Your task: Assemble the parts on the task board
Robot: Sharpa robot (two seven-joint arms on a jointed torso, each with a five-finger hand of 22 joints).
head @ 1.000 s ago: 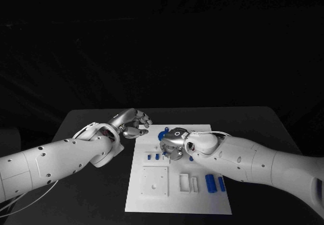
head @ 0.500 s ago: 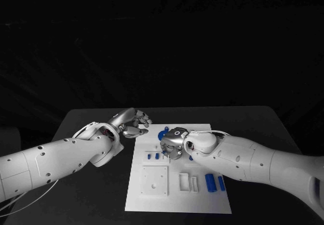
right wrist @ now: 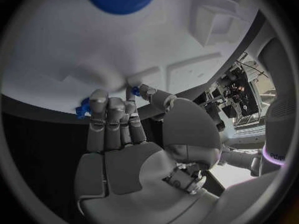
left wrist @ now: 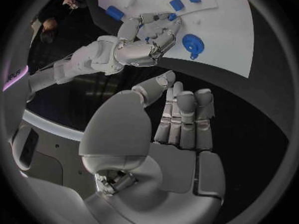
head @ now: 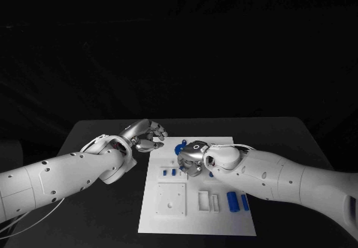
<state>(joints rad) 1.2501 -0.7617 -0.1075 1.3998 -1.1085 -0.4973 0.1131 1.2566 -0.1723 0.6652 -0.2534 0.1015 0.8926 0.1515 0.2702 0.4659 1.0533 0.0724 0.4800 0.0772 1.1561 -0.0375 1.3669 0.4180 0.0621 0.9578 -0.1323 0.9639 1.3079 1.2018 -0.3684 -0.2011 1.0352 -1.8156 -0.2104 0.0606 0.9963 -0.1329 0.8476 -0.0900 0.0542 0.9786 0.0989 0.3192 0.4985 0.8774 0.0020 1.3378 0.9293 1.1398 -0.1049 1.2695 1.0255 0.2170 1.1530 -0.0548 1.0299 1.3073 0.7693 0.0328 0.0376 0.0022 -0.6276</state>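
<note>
Your task board (head: 197,206) lies flat in the middle of the black tabletop (head: 97,212), with small blue parts scattered over it. The right hand (head: 192,159) is down over the board's far half, and in the right wrist view its thumb and a finger pinch a tiny blue part (right wrist: 135,90) right at the board's surface; the other fingers (right wrist: 99,114) lie close together and straight. A round blue disc (head: 181,149) sits just beyond those fingers, near the board's far edge. Two small blue blocks (head: 170,172) rest just beside the right hand, toward the left arm. Two longer blue bars (head: 237,201) lie nearer the robot, under the right forearm, next to two hollow white rectangular frames (head: 170,199). Your left hand (head: 146,136) hangs above the tabletop just off the board's far left corner, fingers (left wrist: 187,119) curled in together, nothing in them.
</note>
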